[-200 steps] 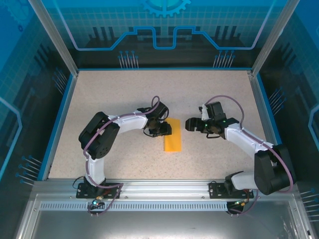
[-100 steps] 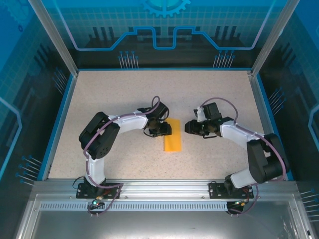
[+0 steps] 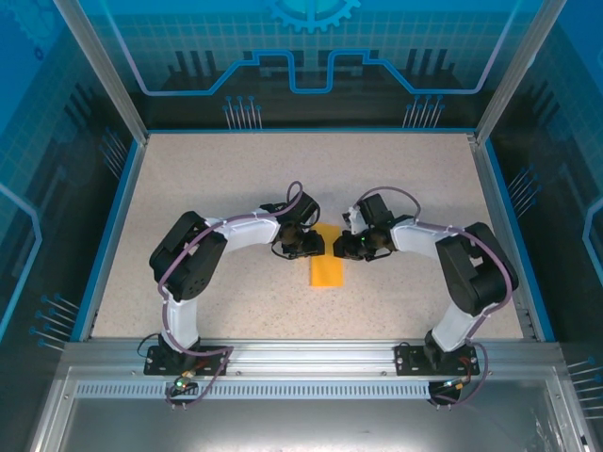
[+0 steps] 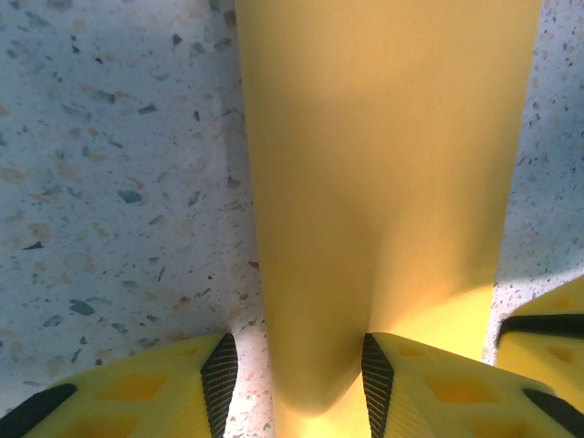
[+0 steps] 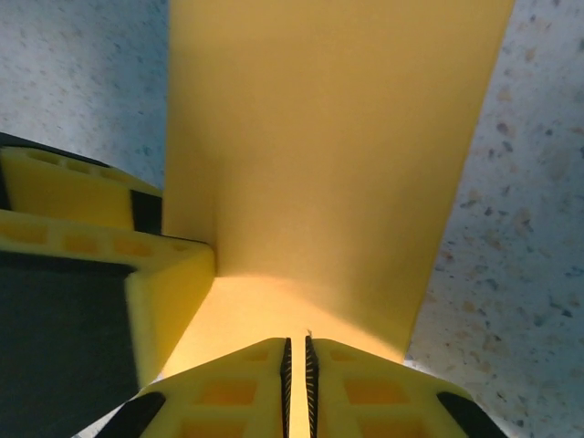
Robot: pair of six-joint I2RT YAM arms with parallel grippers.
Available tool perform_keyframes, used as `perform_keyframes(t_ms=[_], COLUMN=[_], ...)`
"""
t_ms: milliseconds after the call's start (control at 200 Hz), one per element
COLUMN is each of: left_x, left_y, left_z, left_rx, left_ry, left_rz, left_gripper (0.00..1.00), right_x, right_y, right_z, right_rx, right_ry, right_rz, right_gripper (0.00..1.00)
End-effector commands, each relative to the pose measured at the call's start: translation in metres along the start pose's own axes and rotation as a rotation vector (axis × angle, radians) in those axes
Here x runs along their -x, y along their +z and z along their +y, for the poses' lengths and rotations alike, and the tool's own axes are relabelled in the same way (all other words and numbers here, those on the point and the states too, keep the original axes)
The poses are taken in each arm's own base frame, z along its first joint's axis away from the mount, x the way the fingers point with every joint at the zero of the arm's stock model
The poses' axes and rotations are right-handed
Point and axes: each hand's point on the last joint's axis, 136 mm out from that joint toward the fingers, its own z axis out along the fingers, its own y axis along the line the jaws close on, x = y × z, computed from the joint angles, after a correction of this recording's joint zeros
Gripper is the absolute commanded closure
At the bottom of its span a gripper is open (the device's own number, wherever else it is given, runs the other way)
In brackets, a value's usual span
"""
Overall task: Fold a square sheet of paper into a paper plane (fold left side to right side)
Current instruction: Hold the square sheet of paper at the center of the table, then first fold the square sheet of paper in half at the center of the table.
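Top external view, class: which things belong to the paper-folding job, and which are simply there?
Belong to the job:
sheet of paper, already folded into a narrow strip
left gripper, fingers apart, astride the strip
right gripper, fingers together at the strip's right side

Simply there:
speckled table
blue enclosure walls
metal rail by the arm bases

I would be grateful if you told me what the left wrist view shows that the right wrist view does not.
Left wrist view: the left gripper with its fingers apart, an edge of the folded paper lying between them.
Right wrist view: the right gripper with its fingers almost touching, over the paper's middle.
Both: the paper as a long strip flat on the speckled table, and a finger of the other gripper at the side.
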Motion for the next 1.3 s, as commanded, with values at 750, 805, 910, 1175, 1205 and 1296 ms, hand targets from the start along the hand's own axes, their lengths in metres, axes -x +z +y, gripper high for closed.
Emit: perform_keyframes(t_ms=[750,805,910,1175,1205,1296], left_x=[0.013,0.009,-0.002,-0.011,-0.011,-0.015], left_y=[-0.070,-0.071,-0.061,-0.021,-0.018,-0.007], left_z=[-0.030,-0.041,-0.058,-0.053,-0.050,-0.039], left_rx=[-0.079,-0.144,-0.258,-0.264,-0.255,-0.214], left_ry=[0.099,0.108,0.113,0.077,0.072,0.062], left_rz=[-0.119,-0.101,-0.033,0.061,0.065,0.082], left_gripper=[0.50,0.57,0.69,0.82,0.82,0.83], right_x=[-0.034,-0.034,-0.034,-0.034,-0.034,-0.034], right_y=[0.025,0.025,0.025,0.025,0.024,0.024], right_z=[-0.042,-0.042,-0.041,-0.040,-0.041,-0.041], right_rx=[-0.211,-0.213,-0.214,-0.214,-0.215,-0.221], right_ry=[0.013,0.010,0.005,0.002,0.003,-0.001], right_rz=[0.166,0.167,0.166,0.170,0.169,0.171], right_gripper=[0.85,0.85,0.85,0.85,0.85,0.85])
